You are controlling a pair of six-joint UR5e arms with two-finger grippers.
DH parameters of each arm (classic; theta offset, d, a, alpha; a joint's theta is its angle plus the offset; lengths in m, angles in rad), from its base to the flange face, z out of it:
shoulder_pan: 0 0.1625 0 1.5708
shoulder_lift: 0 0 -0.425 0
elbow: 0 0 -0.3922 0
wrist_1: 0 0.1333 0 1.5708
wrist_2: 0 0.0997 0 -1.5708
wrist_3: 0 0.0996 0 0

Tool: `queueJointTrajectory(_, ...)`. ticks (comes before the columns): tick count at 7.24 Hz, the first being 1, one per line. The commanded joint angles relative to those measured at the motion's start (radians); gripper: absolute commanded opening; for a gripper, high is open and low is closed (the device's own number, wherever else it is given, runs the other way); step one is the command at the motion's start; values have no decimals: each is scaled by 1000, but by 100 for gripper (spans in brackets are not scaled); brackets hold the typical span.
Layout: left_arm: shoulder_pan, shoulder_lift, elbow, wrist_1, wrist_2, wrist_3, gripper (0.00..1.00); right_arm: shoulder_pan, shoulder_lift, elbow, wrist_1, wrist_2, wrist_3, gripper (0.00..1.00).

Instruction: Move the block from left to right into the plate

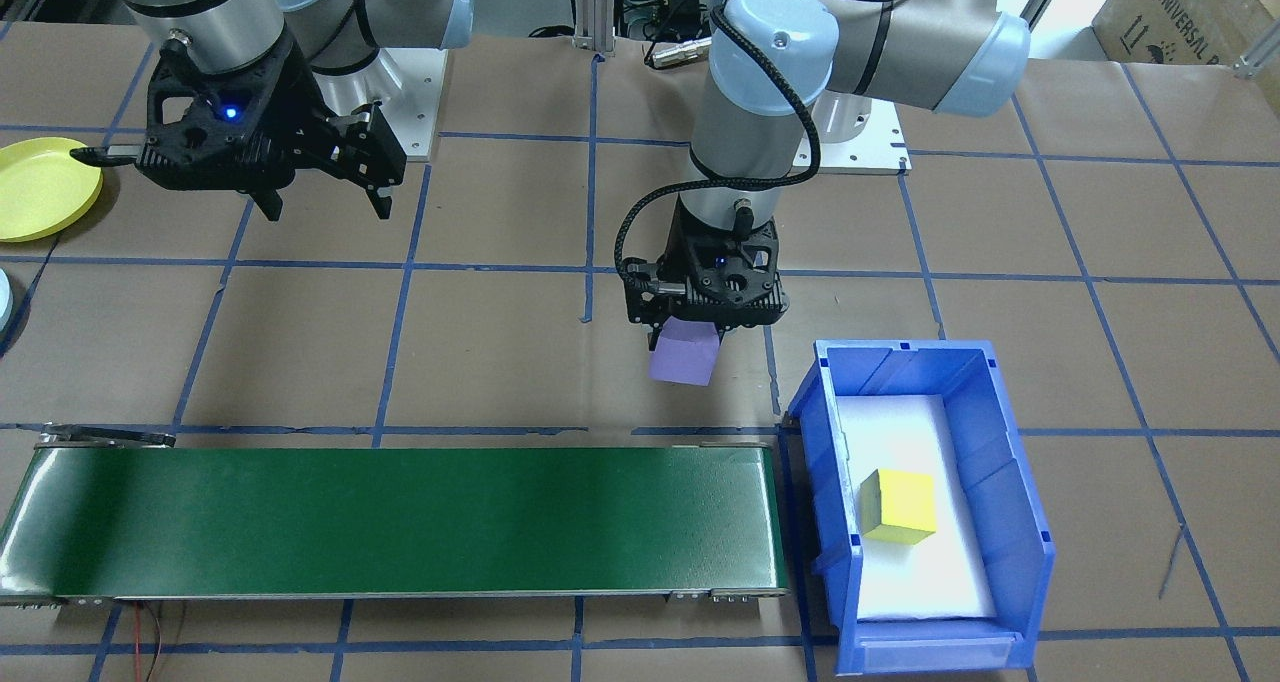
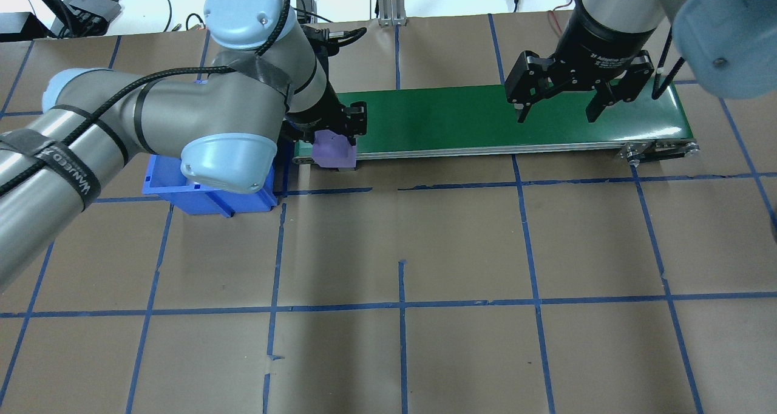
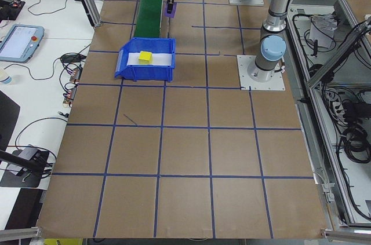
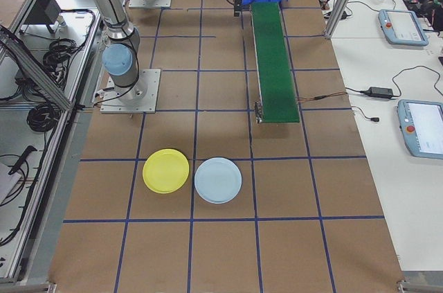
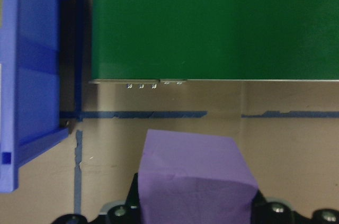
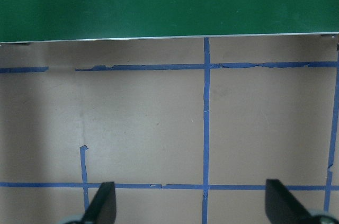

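My left gripper (image 1: 700, 324) is shut on a purple block (image 1: 685, 354), held above the brown table just short of the green conveyor belt (image 1: 400, 522), at its end nearest the blue bin (image 1: 1000, 432). The left wrist view shows the purple block (image 5: 196, 176) between the fingers, with the belt edge ahead. A yellow plate (image 1: 45, 187) and a light blue plate (image 4: 218, 179) lie on the table beyond the belt's other end. My right gripper (image 1: 328, 207) hangs open and empty over the table near the belt's middle.
A yellow block (image 1: 900, 505) rests on white foam inside the blue bin. The belt (image 2: 485, 116) carries nothing. Blue tape lines grid the brown table. Cables and pendants lie on the side benches beyond the table.
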Motion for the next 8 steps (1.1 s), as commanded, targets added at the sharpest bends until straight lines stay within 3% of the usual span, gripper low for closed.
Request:
queueJointTrajectory(1,2,-137,155,38,53,29,38,0,0,0,0,0,0,100)
queueJointTrajectory(2,23,-228,186,58,56,40,38,0,0,0,0,0,0,100)
queueJointTrajectory(6,100,-302,191,89,56,149,38,0,-1,0,0,1,0,100)
queueJointTrajectory(8,106,-321,197,86,59,147,100,0,0,0,0,0,0,100)
